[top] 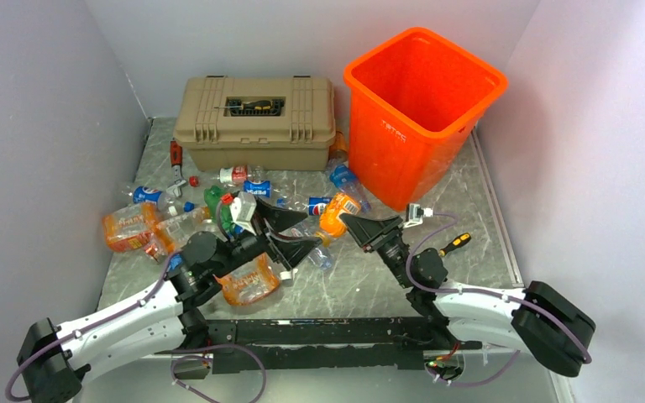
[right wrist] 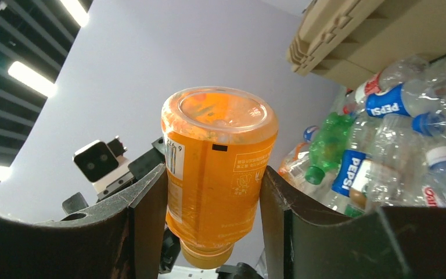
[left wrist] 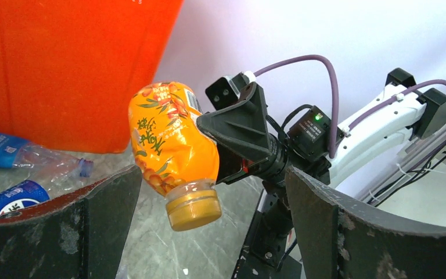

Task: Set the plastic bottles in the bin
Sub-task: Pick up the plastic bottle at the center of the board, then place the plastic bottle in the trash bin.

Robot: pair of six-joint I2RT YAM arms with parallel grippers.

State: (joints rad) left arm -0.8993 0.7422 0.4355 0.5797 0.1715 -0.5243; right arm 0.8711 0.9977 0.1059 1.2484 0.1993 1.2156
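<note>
My right gripper [top: 349, 220] [right wrist: 213, 174] is shut on a small orange-labelled plastic bottle [top: 338, 212] [left wrist: 171, 139] [right wrist: 218, 168], held off the table with its yellow cap pointing down. My left gripper [top: 301, 235] [left wrist: 212, 180] stands open right next to it, a finger on each side of the cap without touching. The orange bin [top: 424, 109] [left wrist: 64, 70] stands at the back right, just behind the held bottle. More crushed plastic bottles [top: 218, 210] [right wrist: 383, 145] lie heaped on the left half of the table. Two blue-labelled ones [left wrist: 9, 151] lie at the bin's foot.
A tan latched toolbox [top: 256, 126] [right wrist: 383, 35] sits at the back, left of the bin. A yellow-handled screwdriver [top: 455, 243] lies on the table to the right of my right arm. Large orange-wrapped bottles [top: 248, 281] lie at the far left [top: 130, 225] and under my left arm.
</note>
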